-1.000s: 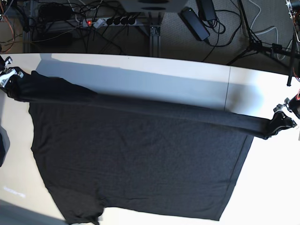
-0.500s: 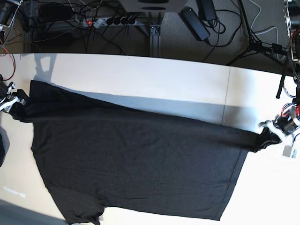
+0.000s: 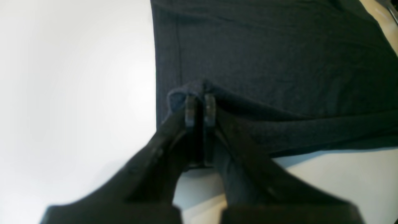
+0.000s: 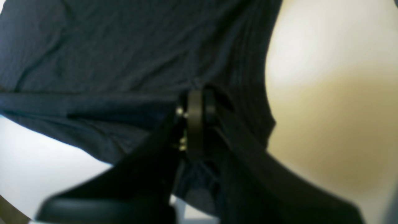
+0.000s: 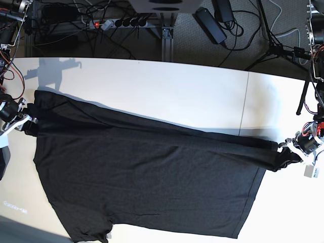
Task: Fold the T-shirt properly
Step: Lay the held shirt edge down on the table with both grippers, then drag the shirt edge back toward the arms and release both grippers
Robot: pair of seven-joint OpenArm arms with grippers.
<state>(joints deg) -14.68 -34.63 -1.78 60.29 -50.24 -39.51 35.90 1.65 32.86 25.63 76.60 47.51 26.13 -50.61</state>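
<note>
Two tools — left tool (image 3: 200,107), right tool (image 4: 195,107) — clamped on T-shirt (image 5: 147,177) corners, pinches visible in base and wrist views.

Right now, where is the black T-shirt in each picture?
Base view: the T-shirt covers the middle and bottom, stretched between both claws.
Left wrist view: it fills the top right, pinched by the left claw.
Right wrist view: it fills the top left, pinched by the right claw.
Shared landmark: the white table.
</note>
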